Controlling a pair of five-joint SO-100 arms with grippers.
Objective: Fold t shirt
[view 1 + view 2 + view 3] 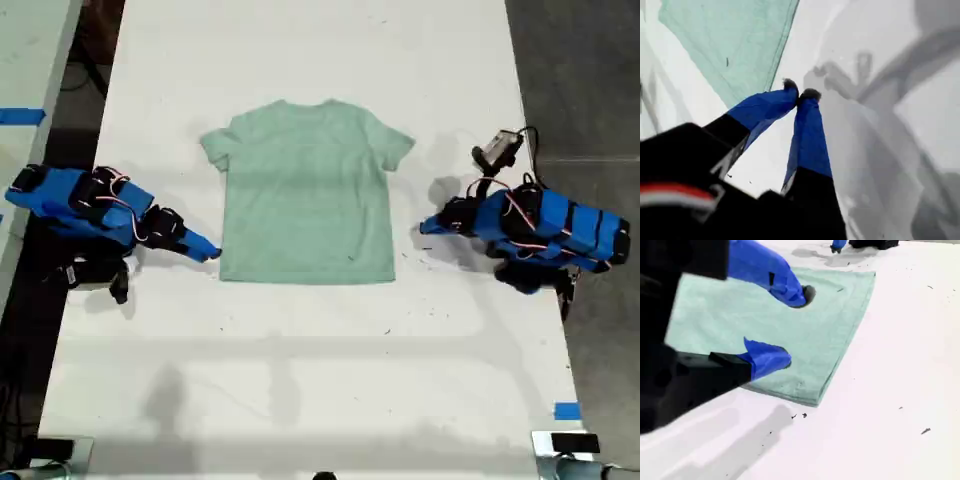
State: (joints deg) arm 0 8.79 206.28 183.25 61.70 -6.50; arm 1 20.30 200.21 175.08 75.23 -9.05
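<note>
Lying flat and face-up on the white tabletop (300, 380), the t shirt (305, 190) occupies the middle of the exterior view. Its collar points toward the top of that view, its hem toward the bottom, and both sleeves are spread. No fold is yet visible, so the task appears to be at its start.

The garment's long axis, collar to hem, runs up and down the exterior view. The two arms flank it, one at each side seam.

The second end effector (212, 254) reaches in from the exterior view's left. It sits just beside the hem corner on that side. In the second wrist view this end effector (795, 326) stands wide, one blue finger above the cloth and the other low near the hem edge. Nothing is between them. Whether either finger touches the fabric cannot be told.

The first end effector (422, 228) lies at the exterior view's right. A strip of bare tabletop separates it from the shirt's side edge. In the first wrist view it (800, 92) is narrow, its tips meeting and empty, with the mint fabric off to one side.

The second arm is therefore the nearer to a grasp. The hem corner lies directly ahead of its spread fingers. A first fold probably depends on pinching that corner, and the other arm would need to part its fingers and cross the gap first.
</note>
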